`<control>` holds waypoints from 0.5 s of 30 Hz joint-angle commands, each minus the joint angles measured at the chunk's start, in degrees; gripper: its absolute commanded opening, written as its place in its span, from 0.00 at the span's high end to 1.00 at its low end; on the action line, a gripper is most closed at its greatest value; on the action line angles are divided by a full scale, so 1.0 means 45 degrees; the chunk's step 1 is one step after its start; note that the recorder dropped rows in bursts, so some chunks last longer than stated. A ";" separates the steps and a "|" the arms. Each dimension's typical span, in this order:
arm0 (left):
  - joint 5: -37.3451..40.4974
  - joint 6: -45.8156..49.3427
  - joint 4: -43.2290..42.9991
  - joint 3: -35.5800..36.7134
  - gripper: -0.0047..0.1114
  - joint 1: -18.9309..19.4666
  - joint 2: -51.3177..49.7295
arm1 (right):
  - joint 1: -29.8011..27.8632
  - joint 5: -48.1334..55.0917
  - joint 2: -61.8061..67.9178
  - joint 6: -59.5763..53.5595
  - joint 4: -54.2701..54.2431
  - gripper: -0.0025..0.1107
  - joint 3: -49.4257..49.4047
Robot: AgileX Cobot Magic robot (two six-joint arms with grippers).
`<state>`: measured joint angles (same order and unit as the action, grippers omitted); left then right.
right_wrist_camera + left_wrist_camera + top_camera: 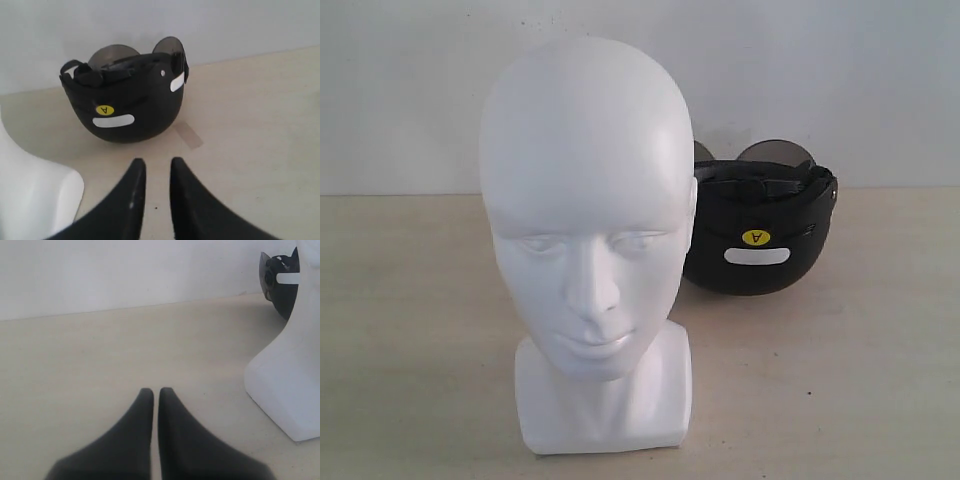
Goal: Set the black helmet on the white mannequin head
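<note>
The white mannequin head (585, 230) stands upright at the front of the table, face toward the camera. Behind it to the right the black helmet (760, 235) lies upside down on its shell, lining and straps up, with the tinted visor (775, 150) at the back. Neither gripper shows in the exterior view. My left gripper (156, 390) is shut and empty over bare table, beside the mannequin head's base (285, 385), with a sliver of the helmet (280, 285) beyond. My right gripper (154, 161) stands a short way before the helmet (127, 107), slightly open and empty.
The beige table (840, 380) ends at a plain white wall (820, 70) just behind the helmet. A small strip of tape (189, 135) is stuck to the table beside the helmet. The mannequin base (30, 195) is close beside my right gripper.
</note>
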<state>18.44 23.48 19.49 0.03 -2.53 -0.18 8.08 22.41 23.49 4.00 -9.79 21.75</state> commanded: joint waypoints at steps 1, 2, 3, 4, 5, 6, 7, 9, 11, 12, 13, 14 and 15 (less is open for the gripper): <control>-0.0087 0.0045 0.0004 -0.0006 0.92 0.0042 0.0040 | -0.0028 0.0886 0.2387 -0.0130 -0.0118 0.50 0.1603; -0.0087 0.0045 0.0004 -0.0006 0.92 0.0042 0.0040 | -0.0028 0.1197 0.2984 0.0093 -0.0118 0.46 0.2158; -0.0087 0.0045 0.0004 -0.0006 0.92 0.0042 0.0040 | -0.0028 0.1529 0.3766 0.0322 -0.0138 0.45 0.2708; -0.0087 0.0045 0.0004 -0.0006 0.92 0.0042 0.0040 | -0.0028 0.1798 0.4553 0.0325 -0.0203 0.46 0.3251; -0.0087 0.0045 0.0004 -0.0006 0.92 0.0042 0.0040 | -0.0028 0.1953 0.5211 0.0325 -0.0292 0.46 0.3668; -0.0087 0.0045 0.0004 -0.0006 0.92 0.0042 0.0040 | -0.0028 0.2015 0.6021 0.0325 -0.0384 0.46 0.4169; -0.0087 0.0045 0.0004 -0.0006 0.92 0.0042 0.0040 | -0.0028 0.2015 0.6823 0.0325 -0.0492 0.46 0.4660; -0.0087 0.0045 0.0004 -0.0006 0.92 0.0042 0.0040 | -0.0028 0.1938 0.8233 0.0325 -0.0604 0.46 0.5694; -0.0087 0.0045 0.0004 -0.0006 0.92 0.0042 0.0040 | -0.0028 0.2051 0.9714 0.0350 -0.0634 0.46 0.7113; -0.0087 0.0045 0.0004 -0.0006 0.92 0.0042 0.0040 | -0.0028 0.2171 1.0397 0.0418 -0.0660 0.46 0.7864; -0.0087 0.0045 0.0004 -0.0006 0.92 0.0042 0.0040 | -0.0028 0.2302 1.1070 0.0482 -0.0688 0.46 0.8602; -0.0087 0.0045 0.0004 -0.0006 0.92 0.0042 0.0040 | -0.0028 0.2413 1.1600 0.0659 -0.0688 0.46 0.9171; -0.0087 0.0045 0.0004 -0.0006 0.92 0.0042 0.0040 | -0.0028 0.2634 1.2386 0.0893 -0.0688 0.46 1.0027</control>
<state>18.44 23.48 19.49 0.03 -2.53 -0.18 8.08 32.67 72.58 6.30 -12.65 59.01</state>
